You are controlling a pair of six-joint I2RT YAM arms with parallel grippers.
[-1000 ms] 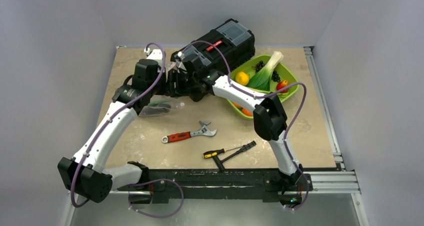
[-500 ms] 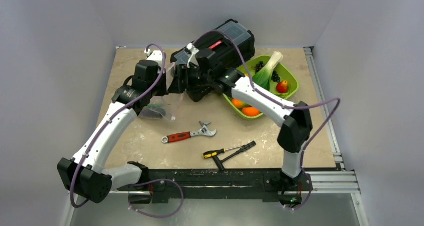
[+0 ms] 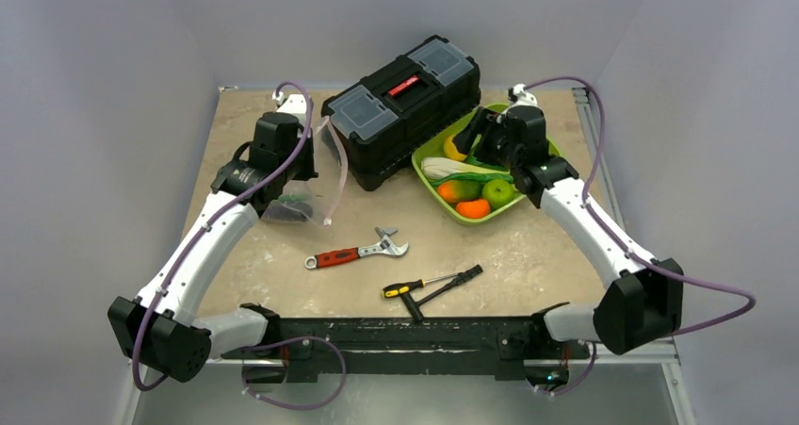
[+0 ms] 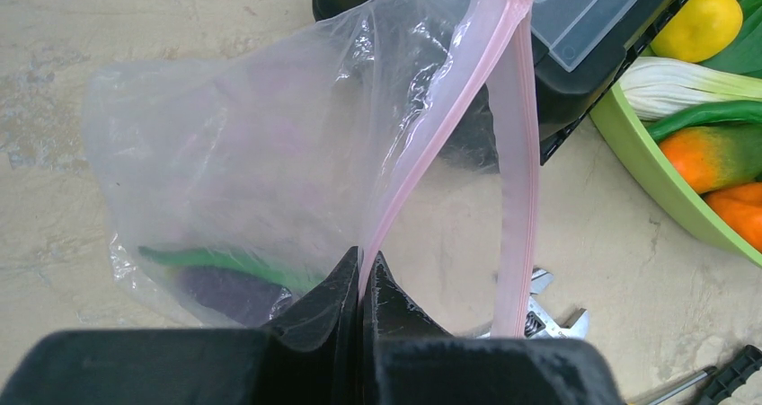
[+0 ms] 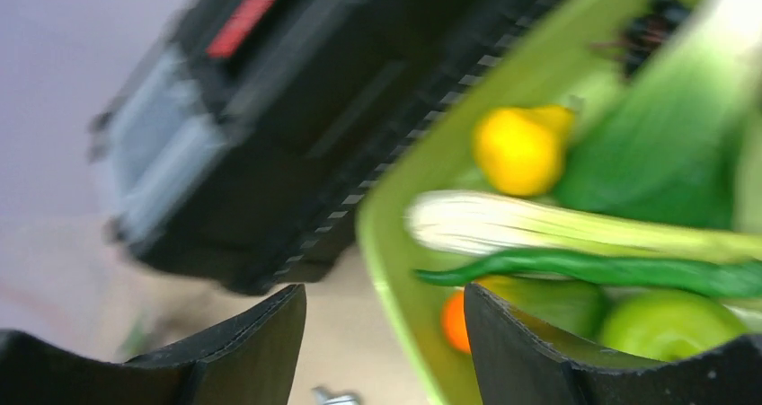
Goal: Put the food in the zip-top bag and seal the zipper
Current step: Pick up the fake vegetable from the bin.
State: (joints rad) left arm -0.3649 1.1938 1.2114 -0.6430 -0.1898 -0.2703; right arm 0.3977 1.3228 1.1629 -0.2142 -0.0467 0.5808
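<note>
Clear, crinkly plastic hangs from the left jaws, which are pressed together on one lip of the zip-top bag right at the near end of its pink zipper. The other lip has peeled away, so the mouth gapes toward the black toolbox. The bag sits at the left side of the counter, just beside the toolbox's left end. Low in its belly lie a slim green pod and a dark purple piece, one against the other. The right jaws are spread with nothing between them, hovering over the far side of the lime-green tray, which stands to the right of the toolbox. In the tray lie a yellow fruit, a white-and-green stalk, a long green pepper alongside it, a green apple, an orange fruit and a black grape bunch at the far corner. The right wrist view is blurred, so finer detail there is lost. Nearer the arm bases, a red-handled wrench, a screwdriver and a small black hammer rest on the counter, well apart from the bag.
</note>
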